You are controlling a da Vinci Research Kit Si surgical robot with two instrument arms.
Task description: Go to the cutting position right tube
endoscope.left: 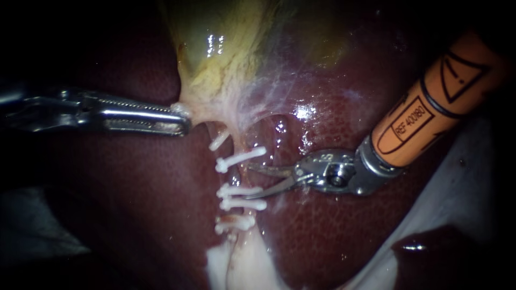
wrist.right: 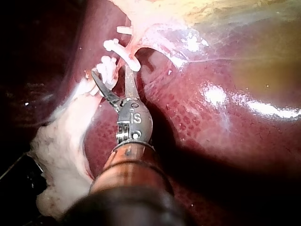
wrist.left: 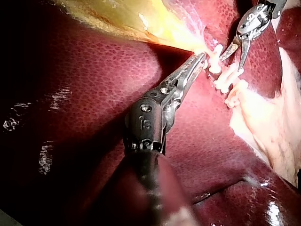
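My right instrument's claw (endoscope.left: 248, 181) is spread, its blades reaching the right tube (endoscope.left: 239, 174) in the gap between the clips (endoscope.left: 244, 157). The approach looks nearly complete; only final seating remains. My left instrument's claw (endoscope.left: 180, 121) pinches the gallbladder (endoscope.left: 215, 64).

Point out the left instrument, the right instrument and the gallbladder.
left instrument (endoscope.left: 185, 124), endoscope view, tip gripping tissue.
right instrument (endoscope.left: 248, 182), endoscope view, midway between its open tips.
gallbladder (endoscope.left: 226, 56), endoscope view, yellowish wall.

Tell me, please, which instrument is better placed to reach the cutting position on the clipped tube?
Right. The right instrument sits with open jaws beside the clips on the tube; the left instrument is shut on the gallbladder.
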